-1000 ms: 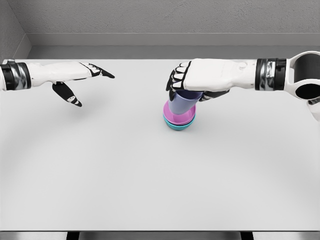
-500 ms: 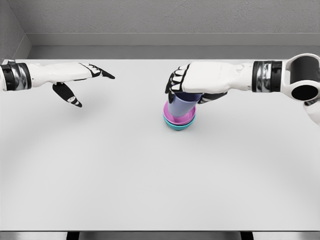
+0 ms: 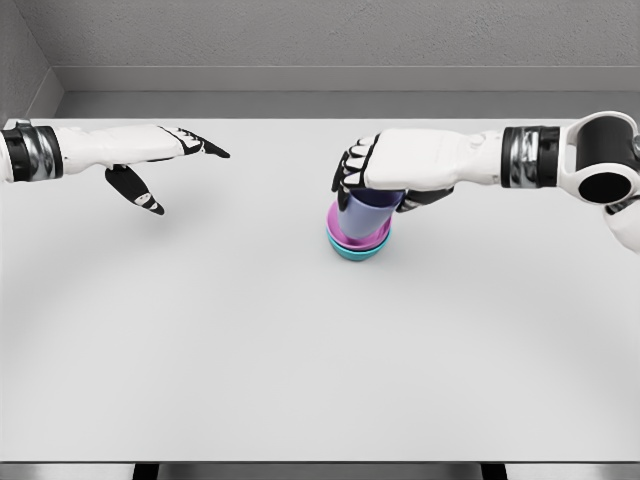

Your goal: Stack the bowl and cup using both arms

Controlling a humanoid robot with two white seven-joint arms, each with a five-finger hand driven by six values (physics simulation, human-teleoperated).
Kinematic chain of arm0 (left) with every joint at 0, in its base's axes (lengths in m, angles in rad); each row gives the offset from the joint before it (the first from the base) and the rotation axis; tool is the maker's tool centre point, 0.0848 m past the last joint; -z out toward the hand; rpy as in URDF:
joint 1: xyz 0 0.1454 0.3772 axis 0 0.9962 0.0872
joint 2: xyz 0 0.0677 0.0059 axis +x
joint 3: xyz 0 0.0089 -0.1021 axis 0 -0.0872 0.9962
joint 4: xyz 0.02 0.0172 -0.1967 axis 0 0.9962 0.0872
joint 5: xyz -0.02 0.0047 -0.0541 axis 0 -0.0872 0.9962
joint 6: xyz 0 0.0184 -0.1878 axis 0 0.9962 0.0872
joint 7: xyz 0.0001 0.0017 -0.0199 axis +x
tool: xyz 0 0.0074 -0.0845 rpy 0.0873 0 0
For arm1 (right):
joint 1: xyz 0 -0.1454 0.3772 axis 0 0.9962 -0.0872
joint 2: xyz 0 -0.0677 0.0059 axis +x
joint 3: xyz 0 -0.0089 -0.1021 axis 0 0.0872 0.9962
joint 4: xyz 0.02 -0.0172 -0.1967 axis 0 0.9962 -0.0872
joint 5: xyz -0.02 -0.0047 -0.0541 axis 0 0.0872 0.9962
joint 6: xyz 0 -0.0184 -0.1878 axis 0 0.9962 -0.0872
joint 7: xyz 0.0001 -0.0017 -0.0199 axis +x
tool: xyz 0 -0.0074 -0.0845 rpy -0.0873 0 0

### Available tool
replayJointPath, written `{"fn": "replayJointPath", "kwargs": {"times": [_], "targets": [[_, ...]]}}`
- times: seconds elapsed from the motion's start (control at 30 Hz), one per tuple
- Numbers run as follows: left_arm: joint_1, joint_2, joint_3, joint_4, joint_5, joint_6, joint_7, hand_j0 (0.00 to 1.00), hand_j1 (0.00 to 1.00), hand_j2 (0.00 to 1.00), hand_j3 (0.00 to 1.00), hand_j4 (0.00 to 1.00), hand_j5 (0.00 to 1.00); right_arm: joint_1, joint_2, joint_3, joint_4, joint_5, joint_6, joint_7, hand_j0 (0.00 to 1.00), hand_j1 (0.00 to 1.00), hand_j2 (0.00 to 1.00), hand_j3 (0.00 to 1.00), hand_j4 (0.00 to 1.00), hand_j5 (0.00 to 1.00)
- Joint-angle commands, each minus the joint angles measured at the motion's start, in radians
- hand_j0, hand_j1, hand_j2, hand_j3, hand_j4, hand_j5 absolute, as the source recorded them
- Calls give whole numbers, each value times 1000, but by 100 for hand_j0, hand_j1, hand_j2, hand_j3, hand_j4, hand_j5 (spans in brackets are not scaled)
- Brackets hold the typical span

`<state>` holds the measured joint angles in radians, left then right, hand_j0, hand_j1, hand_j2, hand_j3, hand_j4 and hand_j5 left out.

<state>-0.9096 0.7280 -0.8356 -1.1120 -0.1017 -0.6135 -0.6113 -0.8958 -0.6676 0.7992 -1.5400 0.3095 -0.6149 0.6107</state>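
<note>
1. The right hand (image 3: 385, 180) is reached in from the right, palm down, and its fingers (image 3: 352, 172) are curled over the top of the purple cup (image 3: 364, 213), which is grasped.
2. The left hand (image 3: 150, 160) is held over the far left of the table (image 3: 300, 350), released, with fingers extended and thumb hanging down; nothing is held.
3. One cup is counted, seated in a pink bowl (image 3: 352, 239).
4. Two bowls are counted; the pink one is nested in a teal bowl (image 3: 355, 253) near the table's middle.
</note>
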Motion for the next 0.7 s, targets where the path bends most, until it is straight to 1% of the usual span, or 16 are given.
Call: {"fn": "replayJointPath", "kwargs": {"times": [0.0, 0.33, 0.43, 0.67], "targets": [[3, 1, 1, 0, 7, 3, 0, 100, 100, 100, 100, 100, 100, 0, -1, 1, 1, -7, 4, 0, 49, 49, 49, 49, 49, 49], [5, 2, 1, 0, 7, 3, 0, 100, 100, 100, 100, 100, 100, 2, 2, 18, 4, -7, 4, 0, 49, 49, 49, 49, 49, 49], [5, 2, 1, 0, 7, 3, 0, 100, 100, 100, 100, 100, 100, 0, 19, 20, 27, -6, 4, 0, 49, 49, 49, 49, 49, 49], [5, 2, 1, 0, 7, 3, 0, 100, 100, 100, 100, 100, 100, -3, 22, 18, 38, -4, 4, 0, 49, 49, 49, 49, 49, 49]]}}
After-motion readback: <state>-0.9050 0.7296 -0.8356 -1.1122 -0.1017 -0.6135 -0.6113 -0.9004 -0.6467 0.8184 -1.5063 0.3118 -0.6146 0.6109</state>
